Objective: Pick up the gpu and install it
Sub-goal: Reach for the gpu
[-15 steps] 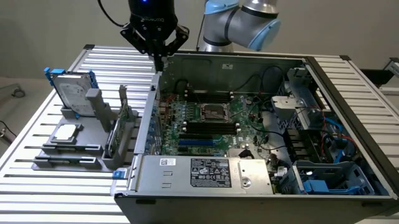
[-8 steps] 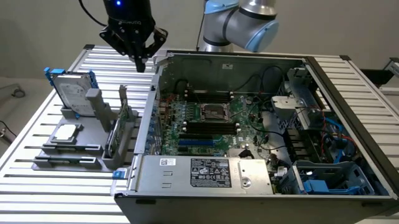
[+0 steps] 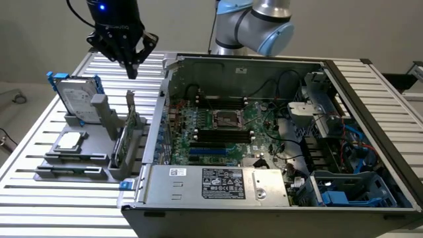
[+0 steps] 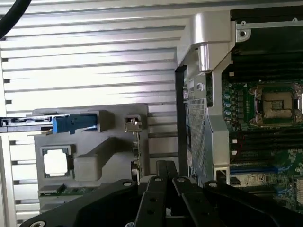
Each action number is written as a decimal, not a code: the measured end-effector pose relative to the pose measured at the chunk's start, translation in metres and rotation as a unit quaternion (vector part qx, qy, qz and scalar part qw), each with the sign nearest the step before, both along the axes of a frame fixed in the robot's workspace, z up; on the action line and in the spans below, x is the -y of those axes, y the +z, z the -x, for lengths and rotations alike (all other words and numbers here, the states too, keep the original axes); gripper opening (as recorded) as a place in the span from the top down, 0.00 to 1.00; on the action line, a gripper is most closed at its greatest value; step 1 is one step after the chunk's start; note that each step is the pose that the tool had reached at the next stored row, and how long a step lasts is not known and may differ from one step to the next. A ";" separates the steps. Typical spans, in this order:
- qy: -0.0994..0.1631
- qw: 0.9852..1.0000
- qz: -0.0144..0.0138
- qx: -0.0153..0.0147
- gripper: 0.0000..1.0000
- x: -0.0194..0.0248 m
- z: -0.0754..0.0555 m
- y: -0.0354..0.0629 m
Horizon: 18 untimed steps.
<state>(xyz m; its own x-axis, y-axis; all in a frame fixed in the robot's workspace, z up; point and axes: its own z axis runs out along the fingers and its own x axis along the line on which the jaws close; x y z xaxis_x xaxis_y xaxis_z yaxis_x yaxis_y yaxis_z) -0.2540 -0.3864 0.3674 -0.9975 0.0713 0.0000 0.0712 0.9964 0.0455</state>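
Farthest to the exterior view's left of the gripper [image 3: 132, 73], and lower, the hard drive [image 3: 75, 96] stands on edge in its blue frame at the back of the gray fixture [image 3: 69, 166]. The CPU chip [image 3: 71, 142] lies flat in a recess nearer the front. The fixture sits on the slatted table [image 3: 39, 198], whose bare slats run out to the near edge on that side.

The gripper's black fingers are clenched to a single point, grasping nothing, and hang in free air. Below the tip, with a clear gap between them, the gpu [image 3: 124, 141] stands on its long edge in the fixture's slot, its top edge unobstructed. In the wrist view the gpu [image 4: 136, 146] shows as a thin line just beyond the gripper [image 4: 166, 172].

To the exterior view's right of the gripper, the side wall [image 3: 162, 114] of the open computer case rises just beside the gpu, leaving only a narrow channel between them. Past that wall and lower, the motherboard [image 3: 218, 134] lies open with its socket [image 3: 228, 119] bare. The power supply [image 3: 218, 183] closes the case's near edge.
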 end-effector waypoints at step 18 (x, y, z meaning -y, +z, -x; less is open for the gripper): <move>0.048 0.998 0.034 -0.001 0.89 -0.0012 0.033 -0.0058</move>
